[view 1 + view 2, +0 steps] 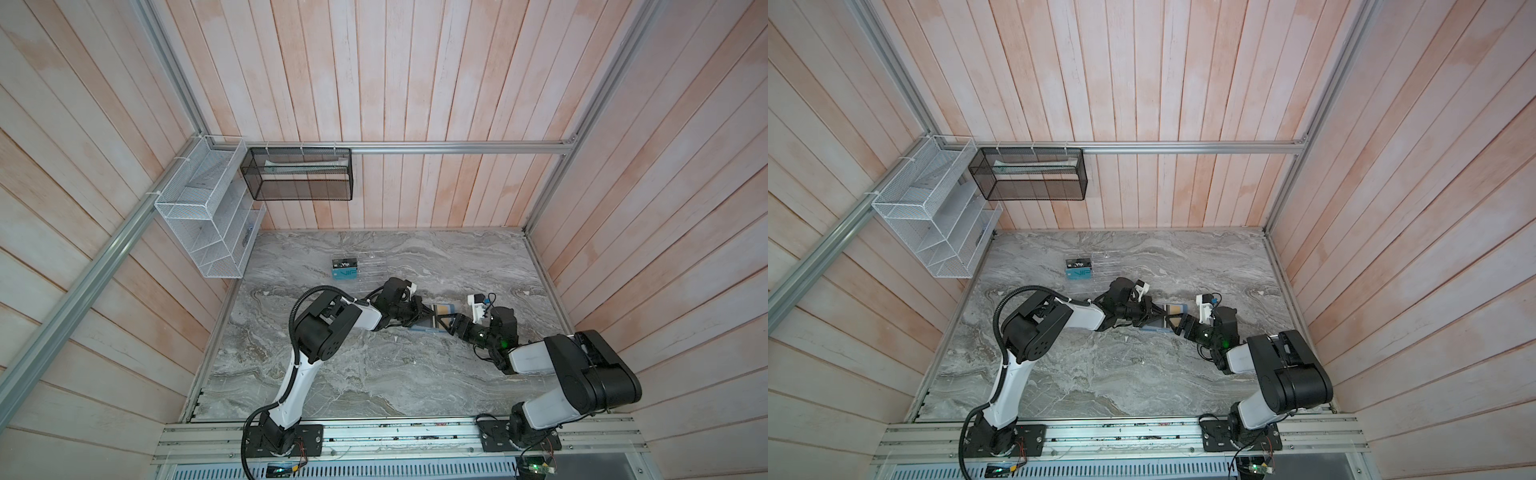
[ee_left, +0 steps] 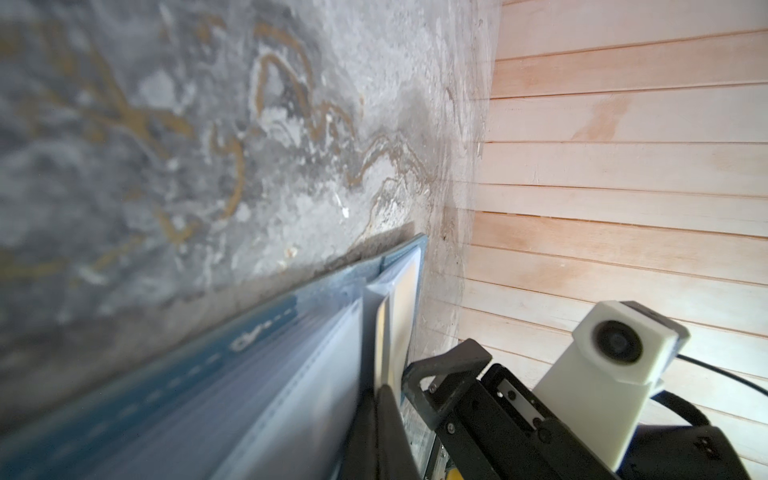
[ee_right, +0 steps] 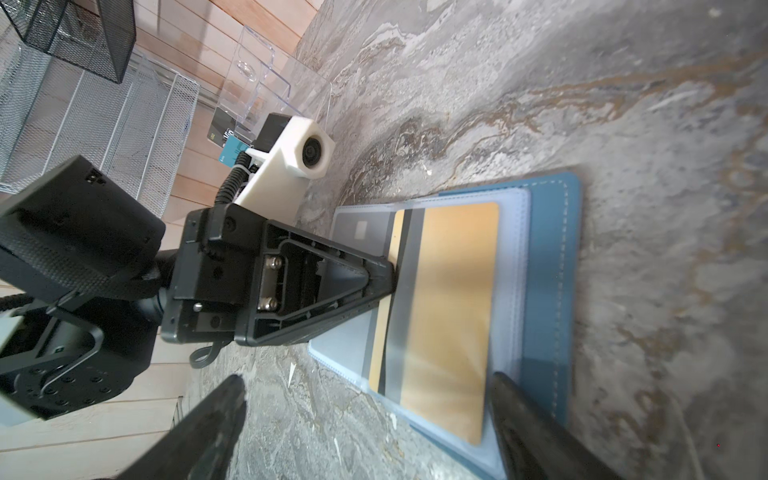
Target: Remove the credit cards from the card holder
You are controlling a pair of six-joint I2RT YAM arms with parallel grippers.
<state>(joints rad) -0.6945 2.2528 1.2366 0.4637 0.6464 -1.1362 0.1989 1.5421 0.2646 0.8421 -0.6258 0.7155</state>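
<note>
The card holder (image 3: 552,291) lies opened flat on the marble table (image 1: 374,374), roughly mid-table between the two arms in both top views (image 1: 422,328) (image 1: 1152,329), its blue cover down and its clear sleeves facing up. The gold card (image 3: 449,311) sits in the top sleeve, its dark stripe showing, with one long edge poking out of the sleeve's mouth. The left gripper (image 3: 391,274) reaches in from the left with its fingers brought together, and from the right wrist view they look pinched on that exposed edge of the gold card. A darker card (image 3: 358,232) with a small chip square lies in a sleeve beneath it. The right gripper (image 3: 365,378) hangs low at the opposite side of the holder with its fingers (image 3: 536,428) spread wide, holding nothing; one finger overlaps the holder's corner, though I cannot tell whether it touches. Farther back on the table, the teal card (image 1: 347,274) and a black card (image 1: 345,263) stand at one end of the clear rack (image 1: 372,270).
</note>
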